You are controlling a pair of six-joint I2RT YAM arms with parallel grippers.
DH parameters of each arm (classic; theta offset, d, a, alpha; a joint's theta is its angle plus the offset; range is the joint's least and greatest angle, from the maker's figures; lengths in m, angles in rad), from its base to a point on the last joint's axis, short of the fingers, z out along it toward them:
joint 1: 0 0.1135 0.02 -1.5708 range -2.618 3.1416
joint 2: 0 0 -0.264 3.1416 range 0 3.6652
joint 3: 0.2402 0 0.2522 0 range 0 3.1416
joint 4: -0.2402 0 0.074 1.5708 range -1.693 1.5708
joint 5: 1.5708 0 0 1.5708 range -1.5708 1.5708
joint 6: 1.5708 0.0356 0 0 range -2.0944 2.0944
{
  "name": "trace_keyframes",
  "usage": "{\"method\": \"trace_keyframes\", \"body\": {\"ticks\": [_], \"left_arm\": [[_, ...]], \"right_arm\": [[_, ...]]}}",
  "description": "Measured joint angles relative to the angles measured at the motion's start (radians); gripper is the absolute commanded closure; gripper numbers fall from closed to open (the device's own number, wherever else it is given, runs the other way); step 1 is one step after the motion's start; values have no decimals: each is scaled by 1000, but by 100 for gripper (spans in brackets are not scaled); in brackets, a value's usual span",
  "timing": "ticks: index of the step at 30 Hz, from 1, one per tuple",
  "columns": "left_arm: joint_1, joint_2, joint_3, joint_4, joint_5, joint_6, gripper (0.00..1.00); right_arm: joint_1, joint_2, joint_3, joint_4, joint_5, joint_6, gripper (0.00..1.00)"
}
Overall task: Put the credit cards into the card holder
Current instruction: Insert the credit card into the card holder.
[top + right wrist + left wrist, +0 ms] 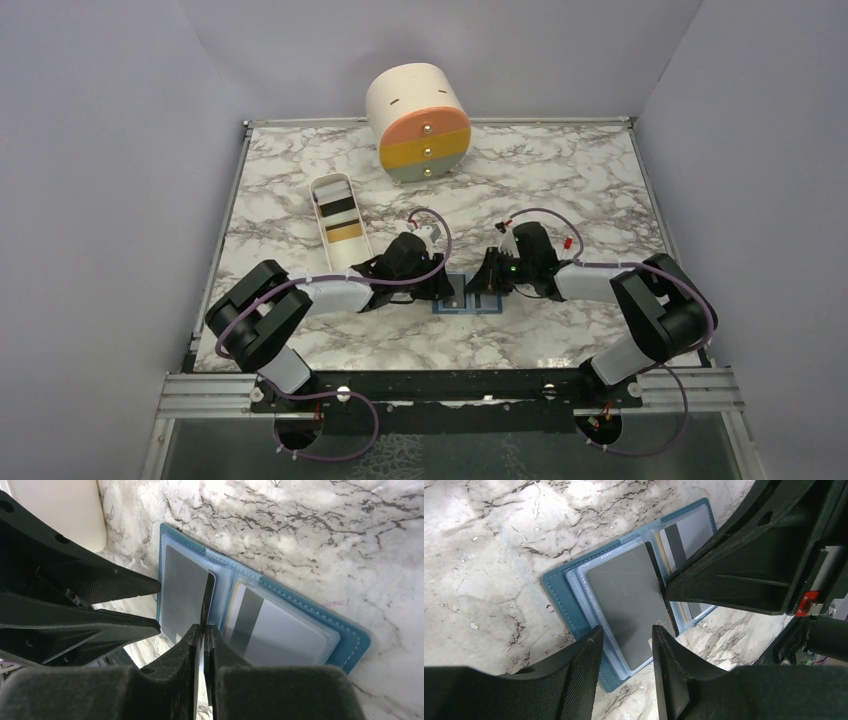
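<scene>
The blue card holder [467,298] lies open on the marble table between both arms. Its left pocket shows a grey credit card [626,600] and its right pocket a pale credit card with a dark stripe [280,630]. My right gripper [202,628] is slightly open at the dark edge of the grey credit card in the left pocket. My left gripper [626,630] is open over the holder's [561,592] near left edge, with nothing between its fingers, facing the right gripper's fingers [734,575].
A long white tray [330,186] at the left back holds a dark card [338,207] and a gold card [344,232]. A cream cylinder with orange, yellow and grey drawers [420,120] stands at the back. Purple walls close in the table.
</scene>
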Motion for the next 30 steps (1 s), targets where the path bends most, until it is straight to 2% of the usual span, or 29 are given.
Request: {"method": "trace_keyframes", "body": {"ticks": [7, 20, 30], "left_arm": [[1, -43, 2, -45, -1, 2, 50], [15, -60, 2, -50, 11, -10, 44], [22, -60, 2, -6, 37, -32, 43]], "right_arm": [[6, -84, 18, -92, 28, -26, 85], [11, -61, 36, -109, 32, -28, 85], [25, -6, 47, -121, 45, -32, 97]]}}
